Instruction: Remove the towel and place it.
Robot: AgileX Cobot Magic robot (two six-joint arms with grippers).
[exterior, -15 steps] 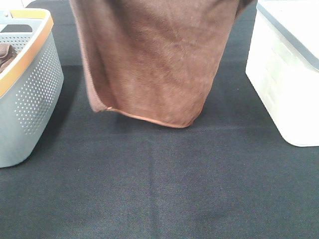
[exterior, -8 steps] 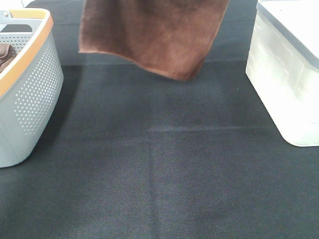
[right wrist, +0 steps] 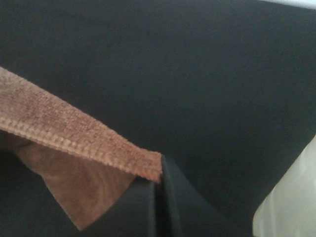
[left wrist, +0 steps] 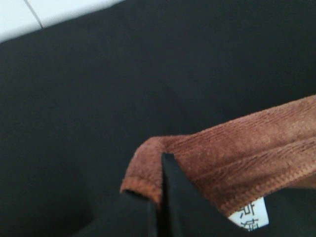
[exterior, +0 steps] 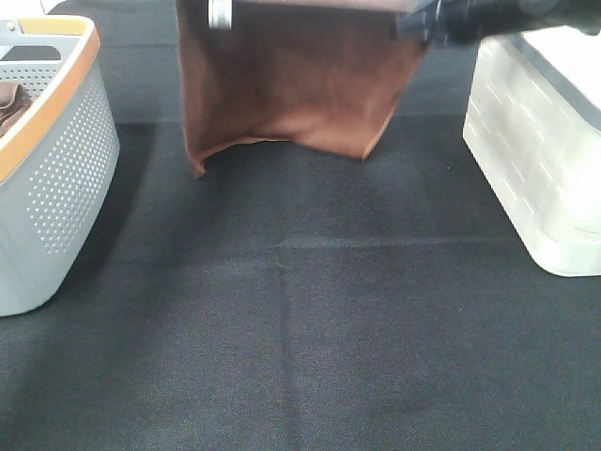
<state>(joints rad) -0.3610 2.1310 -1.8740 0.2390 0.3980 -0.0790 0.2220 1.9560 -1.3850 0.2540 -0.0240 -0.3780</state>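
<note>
The towel (exterior: 300, 85) looks light, soft and completely limp. It has no stiffness of its own, so it sags and folds wherever it is not supported. The best places to hold it are the hemmed top corners, where the stitched edge gives the jaws something firm to bite. Both grippers hold it there: the left gripper (left wrist: 159, 195) is clamped tight on the corner with the small white tag (left wrist: 252, 217), and the right gripper (right wrist: 157, 190) is pinched on the opposite corner. The microfibre pile should resist slipping, and nothing about it is fragile. The towel is a reddish-brown cloth with a lighter stitched hem. It hangs as a sheet over the far middle of the black table (exterior: 310, 329), between the grey basket (exterior: 56, 169) on the left and the white box (exterior: 535, 141) on the right. Its lower edge curls slightly inward.
</note>
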